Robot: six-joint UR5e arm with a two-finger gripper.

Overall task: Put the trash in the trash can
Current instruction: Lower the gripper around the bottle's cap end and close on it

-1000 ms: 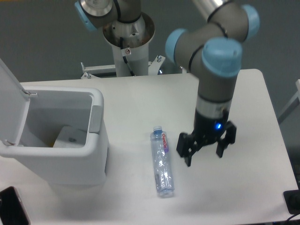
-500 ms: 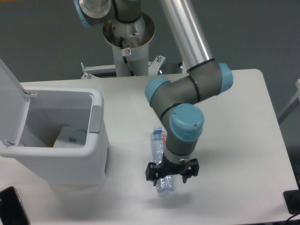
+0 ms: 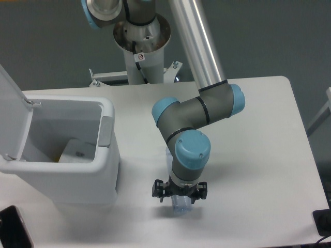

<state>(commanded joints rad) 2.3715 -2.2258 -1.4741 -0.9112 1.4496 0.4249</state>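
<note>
down at the near edge of the table [image 3: 258, 155], the gripper [image 3: 180, 192] sits right over the bottom end of the bottle [image 3: 181, 205], one finger on each side of it, spread and not clamped as far as this view shows, though the wrist hides much of the contact. the bottle lies flat on the table, mostly covered by the arm [image 3: 194, 119], with only its clear base poking out below the fingers and a sliver of its top showing above the wrist. over to the left, the trash can [image 3: 106, 155] stands with its lid [image 3: 10, 108] swung up and open, and the carton [image 3: 75, 151] is already lying inside at the bottom, so by my reading half the job is done. what is left looks like the squeeze on the bottle, the lift, the carry across to the can and the drop. count it up: one bottle, one carton, one trash can, one arm with one gripper. a dark flat thing [image 3: 13, 232] peeks in at the bottom left corner, too cut off to name.
</note>
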